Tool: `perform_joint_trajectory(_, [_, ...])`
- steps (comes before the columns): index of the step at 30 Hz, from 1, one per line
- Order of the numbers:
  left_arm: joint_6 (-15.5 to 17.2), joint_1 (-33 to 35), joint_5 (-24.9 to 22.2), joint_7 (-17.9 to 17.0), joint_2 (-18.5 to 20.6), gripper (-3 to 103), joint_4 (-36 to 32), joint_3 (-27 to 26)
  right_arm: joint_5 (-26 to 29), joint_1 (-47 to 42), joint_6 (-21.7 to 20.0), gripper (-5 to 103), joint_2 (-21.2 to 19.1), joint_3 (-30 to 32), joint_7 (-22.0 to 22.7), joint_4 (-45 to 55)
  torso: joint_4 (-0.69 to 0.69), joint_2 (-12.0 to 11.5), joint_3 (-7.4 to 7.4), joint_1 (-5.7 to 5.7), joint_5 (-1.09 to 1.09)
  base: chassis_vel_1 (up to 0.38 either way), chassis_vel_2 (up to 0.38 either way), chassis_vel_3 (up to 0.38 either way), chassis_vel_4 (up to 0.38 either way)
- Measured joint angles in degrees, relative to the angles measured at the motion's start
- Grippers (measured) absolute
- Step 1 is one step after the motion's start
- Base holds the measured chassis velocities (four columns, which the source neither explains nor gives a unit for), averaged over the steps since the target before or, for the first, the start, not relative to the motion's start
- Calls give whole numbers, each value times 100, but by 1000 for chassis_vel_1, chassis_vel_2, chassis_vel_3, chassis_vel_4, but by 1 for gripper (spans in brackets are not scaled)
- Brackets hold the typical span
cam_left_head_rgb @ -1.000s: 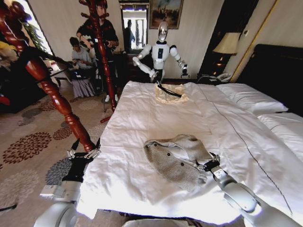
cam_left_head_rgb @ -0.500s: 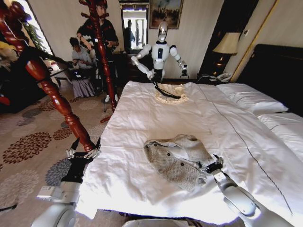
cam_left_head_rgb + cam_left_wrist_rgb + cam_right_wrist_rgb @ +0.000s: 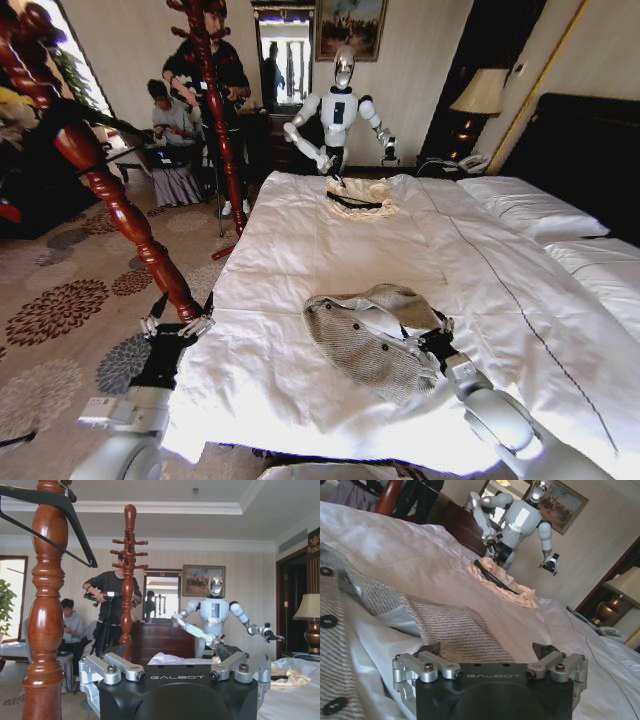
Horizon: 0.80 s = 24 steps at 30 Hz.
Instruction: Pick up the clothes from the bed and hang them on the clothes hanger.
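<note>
One jacket (image 3: 372,338) is being left crumpled near the front of the bed (image 3: 330,250); its edge is apparently being touched by the open right gripper (image 3: 432,345). Beside the bed, the left gripper (image 3: 178,326) is being held open.

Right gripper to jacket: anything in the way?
Nothing visible. The right gripper is open at the edge of the jacket, which lies crumpled on the bed, and the wrist view shows its knit fabric between the fingers. The left gripper waits off the bedside.
</note>
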Motion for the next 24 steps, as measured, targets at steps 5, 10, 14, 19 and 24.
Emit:
perform_joint_trajectory(5, [-6, 15, 23, 3, -17, 100, -7, 5, 84, 201, 1, 100, -15, -5, 33, -293, 0, 0, 0, 0, 2, 0, 0, 0, 0])
perform_joint_trajectory(10, [-10, 18, 23, 4, -17, 100, -9, -21, 222, 148, 10, 100, -151, -17, 26, -294, -1, 0, 0, 0, 0, 0, 0, 0, 0])
perform_joint_trajectory(14, [-11, 1, 35, 4, -48, 100, 9, -15, 177, 24, 41, 100, -188, -16, 14, -173, -1, 0, 0, 0, 1, 0, 0, 0, 0])
perform_joint_trajectory(19, [-11, -27, 57, 4, -68, 100, 44, 4, 163, -123, 158, 100, -189, -45, -13, -46, -1, 0, 0, 0, 0, 0, 0, 0, 0])
perform_joint_trajectory(24, [-11, -34, 82, 3, -87, 100, 54, 21, 277, -344, 388, 100, -195, -78, -375, 101, -1, 0, 0, 0, 0, 0, 0, 0, 0])
